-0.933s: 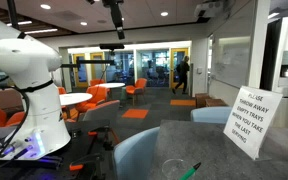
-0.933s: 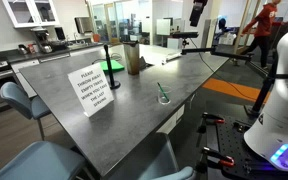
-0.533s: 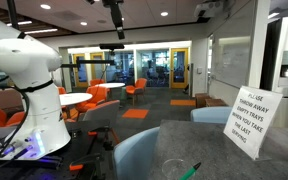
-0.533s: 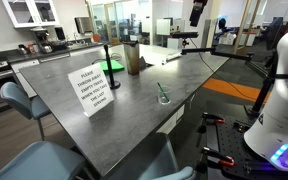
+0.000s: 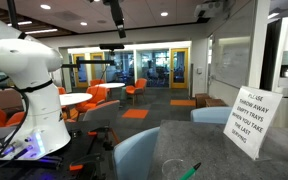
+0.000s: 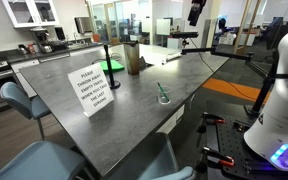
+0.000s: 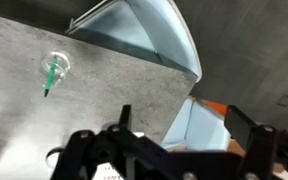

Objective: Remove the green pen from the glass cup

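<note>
The glass cup (image 6: 164, 98) stands on the grey table (image 6: 94, 125) near its edge, with the green pen (image 6: 163, 91) leaning inside it. In the wrist view the cup (image 7: 56, 64) is seen from above at the upper left, with the pen (image 7: 50, 77) sticking out over its rim. In an exterior view the cup and pen (image 5: 191, 171) show at the bottom edge. My gripper (image 7: 184, 125) is open and empty, high above the table and far from the cup. It hangs at the top of both exterior views (image 6: 195, 12) (image 5: 114, 14).
A white paper sign (image 6: 92, 88) stands on the table, also in an exterior view (image 5: 249, 120). A brown container (image 6: 133, 58) and a black stand (image 6: 112, 72) sit at the far end. Blue chairs (image 7: 164, 40) line the table edge.
A person walking in the background has left both exterior views. The gripper, cup and pen have not visibly moved.
</note>
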{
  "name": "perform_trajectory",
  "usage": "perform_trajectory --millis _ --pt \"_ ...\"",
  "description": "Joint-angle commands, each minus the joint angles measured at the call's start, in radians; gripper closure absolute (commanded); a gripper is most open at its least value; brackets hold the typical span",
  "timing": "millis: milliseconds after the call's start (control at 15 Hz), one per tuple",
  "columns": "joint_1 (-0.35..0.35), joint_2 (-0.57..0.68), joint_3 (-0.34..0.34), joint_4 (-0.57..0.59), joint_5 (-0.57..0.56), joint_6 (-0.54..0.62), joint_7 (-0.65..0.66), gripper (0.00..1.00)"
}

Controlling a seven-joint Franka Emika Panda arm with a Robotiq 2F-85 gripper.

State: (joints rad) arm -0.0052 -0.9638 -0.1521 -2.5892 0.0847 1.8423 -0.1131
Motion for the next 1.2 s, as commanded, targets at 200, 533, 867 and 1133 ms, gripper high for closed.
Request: perform_trajectory --millis 200,533,867,1133 --pt "-0.061 0.167 -0.143 0.036 -0.119 0.150 -0.204 0.00" --pt "-0.080 0.439 -0.223 0.055 -0.142 0.390 -0.265 0.00" --pt "-0.083 0.685 -0.248 0.112 -0.083 0.557 -0.338 0.00" --pt "-0.098 0.842 -0.232 0.162 -0.012 0.604 -0.397 0.11"
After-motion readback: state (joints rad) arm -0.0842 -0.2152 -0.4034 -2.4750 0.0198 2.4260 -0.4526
